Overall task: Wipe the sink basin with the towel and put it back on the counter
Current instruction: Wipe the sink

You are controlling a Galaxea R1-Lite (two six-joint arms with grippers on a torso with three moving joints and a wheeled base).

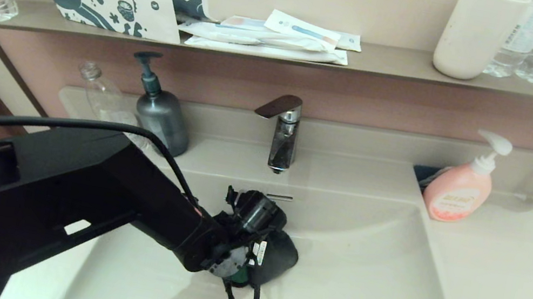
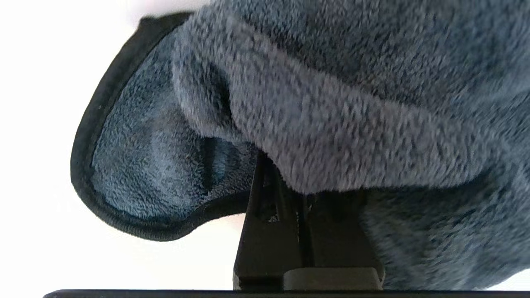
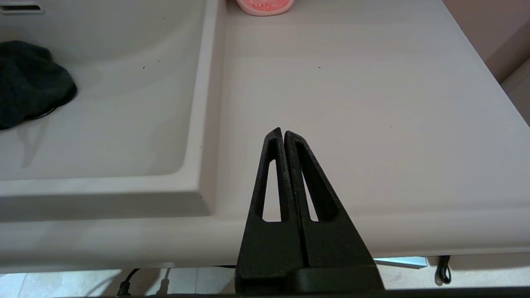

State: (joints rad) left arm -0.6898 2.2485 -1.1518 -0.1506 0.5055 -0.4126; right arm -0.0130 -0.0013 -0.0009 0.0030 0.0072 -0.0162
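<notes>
My left gripper [image 1: 262,258] reaches down into the off-white sink basin [image 1: 361,297], just below the slit overflow hole [image 1: 280,196], and is shut on the dark grey towel [image 1: 280,255]. In the left wrist view the towel [image 2: 331,103] bunches over the closed fingers [image 2: 269,231], hiding their tips, and its black edging curls against the basin. A bit of its green face and white tag show at the wrist. The drain plug is hidden. My right gripper [image 3: 283,132] hangs shut and empty above the front edge of the counter [image 3: 352,103], right of the basin, and does not show in the head view.
A chrome faucet [image 1: 283,139] stands behind the basin. A dark pump bottle [image 1: 162,112] and a clear bottle [image 1: 105,99] sit at the back left, and a pink soap dispenser [image 1: 458,190] at the back right. The brown-grey shelf [image 1: 397,63] carries pouches, cups and bottles.
</notes>
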